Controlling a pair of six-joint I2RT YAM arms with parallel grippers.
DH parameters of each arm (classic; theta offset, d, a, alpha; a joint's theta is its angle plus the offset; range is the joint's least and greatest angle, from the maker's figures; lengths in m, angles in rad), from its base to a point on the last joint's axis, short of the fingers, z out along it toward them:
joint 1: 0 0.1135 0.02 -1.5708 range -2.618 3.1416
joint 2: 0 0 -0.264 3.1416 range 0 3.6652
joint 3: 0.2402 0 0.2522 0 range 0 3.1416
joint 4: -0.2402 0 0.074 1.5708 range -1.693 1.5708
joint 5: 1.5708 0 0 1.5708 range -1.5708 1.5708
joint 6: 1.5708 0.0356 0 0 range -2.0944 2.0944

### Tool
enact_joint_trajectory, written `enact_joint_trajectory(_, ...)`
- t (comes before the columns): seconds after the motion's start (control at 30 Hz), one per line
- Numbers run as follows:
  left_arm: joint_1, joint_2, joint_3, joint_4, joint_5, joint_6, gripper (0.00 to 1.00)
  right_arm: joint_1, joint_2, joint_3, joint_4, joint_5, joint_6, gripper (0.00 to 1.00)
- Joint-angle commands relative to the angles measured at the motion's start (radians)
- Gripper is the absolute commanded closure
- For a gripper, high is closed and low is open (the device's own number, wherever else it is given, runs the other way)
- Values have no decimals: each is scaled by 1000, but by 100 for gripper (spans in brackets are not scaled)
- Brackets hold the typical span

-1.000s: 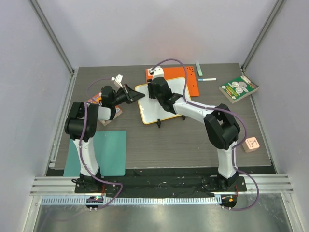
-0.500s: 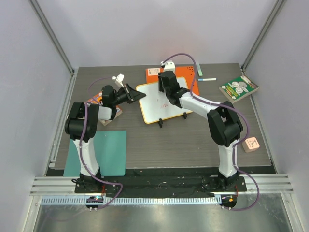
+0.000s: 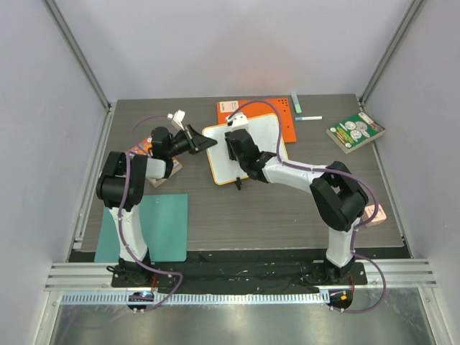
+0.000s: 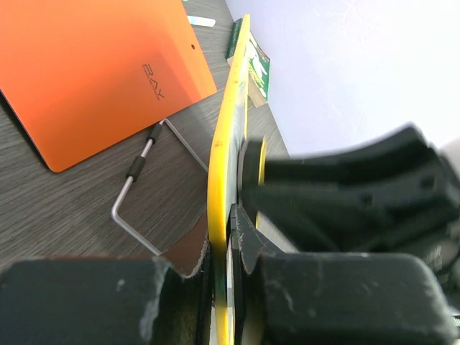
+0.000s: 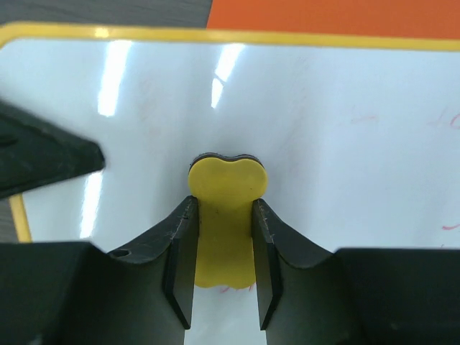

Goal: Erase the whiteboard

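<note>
Top view of a dark wood-grain table (image 3: pixel 287 208) with two arms bolted at its near edge. The right arm (image 3: pixel 338 194) rises from its base, bends at a raised elbow and reaches left and away across the table, so that the right gripper (image 3: pixel 234 141) lies over the left half of the whiteboard (image 3: pixel 267 135). The left arm (image 3: pixel 118 183) stands nearly upright, folds at the elbow and extends to the right, bringing the left gripper (image 3: pixel 202 142) to the board's left edge. A teal mat (image 3: pixel 162 226) lies flat at the near left, beside the left arm's base. The whiteboard sits toward the rear centre of the table, propped at a tilt on a wire stand (image 4: pixel 144 194), its far edge overlapping an orange book (image 3: pixel 287 122) lying flat behind it. The left wrist view shows the left gripper's jaws closed on the board's yellow rim, one finger on each face. The right wrist view shows the right gripper's jaws clamped on a yellow eraser (image 5: pixel 227 180), which is pressed against the glossy white surface; faint red marks (image 5: pixel 363 118) show to its right. A green book (image 3: pixel 355 131) lies at the far right, and a marker (image 3: pixel 309 118) lies between it and the orange book.
</note>
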Motion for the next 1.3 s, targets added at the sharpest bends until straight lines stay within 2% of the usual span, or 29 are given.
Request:
enact_joint_trajectory(0.0,-34,-29,13,70,100,50,100,56,23,-119,-79,-31,-29,98)
enact_joint_trajectory(0.17,-36,-42,-1,72,102,50,100,58,3,-241,38,4,-19,99)
enact_joint_trajectory(0.37,-34,-52,-2,62,104,56,100,39,-24,-349,114,162,41,98)
enact_joint_trajectory(0.6,-34,-49,-10,67,111,53,100,-59,-109,-432,150,303,110,99)
enact_joint_trajectory(0.83,-26,-37,-18,95,117,38,100,-134,-127,-425,175,285,77,99)
enact_joint_trajectory(1.0,-25,-49,-22,99,122,44,100,-114,-135,-419,198,193,52,98)
enact_joint_trajectory(1.27,9,-95,-82,46,107,102,100,-109,-144,-423,239,207,44,99)
